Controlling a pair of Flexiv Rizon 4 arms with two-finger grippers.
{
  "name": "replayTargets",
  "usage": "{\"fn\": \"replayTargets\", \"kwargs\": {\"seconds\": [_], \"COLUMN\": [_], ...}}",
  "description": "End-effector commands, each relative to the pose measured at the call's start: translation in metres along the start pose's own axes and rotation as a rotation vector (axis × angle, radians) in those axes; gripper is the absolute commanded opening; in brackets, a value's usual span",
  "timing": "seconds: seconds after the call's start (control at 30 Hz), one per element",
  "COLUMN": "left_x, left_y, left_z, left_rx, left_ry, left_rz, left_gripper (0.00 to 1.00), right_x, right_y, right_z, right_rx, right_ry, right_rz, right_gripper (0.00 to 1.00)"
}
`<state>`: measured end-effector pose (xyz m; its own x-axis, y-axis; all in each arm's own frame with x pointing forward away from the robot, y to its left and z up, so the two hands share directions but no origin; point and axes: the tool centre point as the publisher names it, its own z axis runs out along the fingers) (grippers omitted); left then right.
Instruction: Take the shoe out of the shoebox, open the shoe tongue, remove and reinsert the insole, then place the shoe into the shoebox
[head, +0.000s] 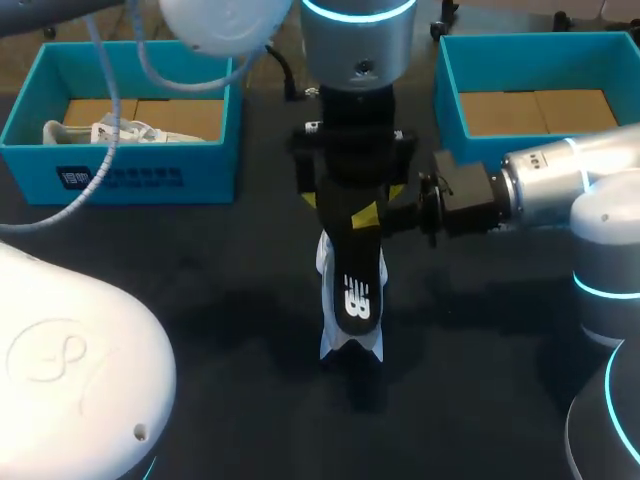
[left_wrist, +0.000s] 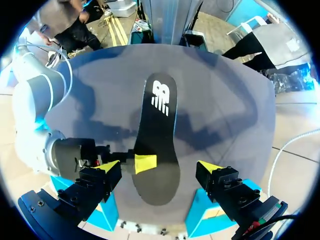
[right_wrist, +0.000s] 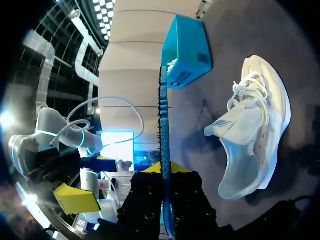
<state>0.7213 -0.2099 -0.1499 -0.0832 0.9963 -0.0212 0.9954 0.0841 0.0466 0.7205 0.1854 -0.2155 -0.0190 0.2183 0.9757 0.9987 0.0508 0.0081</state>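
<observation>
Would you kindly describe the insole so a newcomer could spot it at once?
Between the two blue shoeboxes, the right pincer grips the insole. It is flat and black with a white logo, unlike the white shoe beneath.

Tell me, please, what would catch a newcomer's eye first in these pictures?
The black insole is held over the middle of the table, pinched by the right gripper, with the left gripper open on either side of it. Beneath it a white shoe lies on the table, and the left blue box at the back holds another shoe.
</observation>
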Motion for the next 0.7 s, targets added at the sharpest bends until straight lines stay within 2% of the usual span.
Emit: {"fn": "replayTargets", "kwargs": {"seconds": [0.03,0.43,0.7], "left_x": [0.005,0.012,0.015], "left_y": [0.001,0.002,0.007], "left_z": [0.001,0.004,0.004], "left_rx": [0.006,-0.003,-0.018], "left_ry": [-0.027,-0.038,-0.051], "left_rz": [0.019,0.037,0.036], "left_gripper": [1.00,1.00,1.00], "right_x": [0.001,0.004,0.004], "right_y": [0.005,0.006,0.006], "right_z": [0.002,0.001,0.001], "right_rx": [0.016,0.041,0.028], "right_ry": [-0.006,-0.021,-0.014], "right_rz": [0.002,-0.009,-0.013], "right_gripper": [0.00,0.00,0.00]}}
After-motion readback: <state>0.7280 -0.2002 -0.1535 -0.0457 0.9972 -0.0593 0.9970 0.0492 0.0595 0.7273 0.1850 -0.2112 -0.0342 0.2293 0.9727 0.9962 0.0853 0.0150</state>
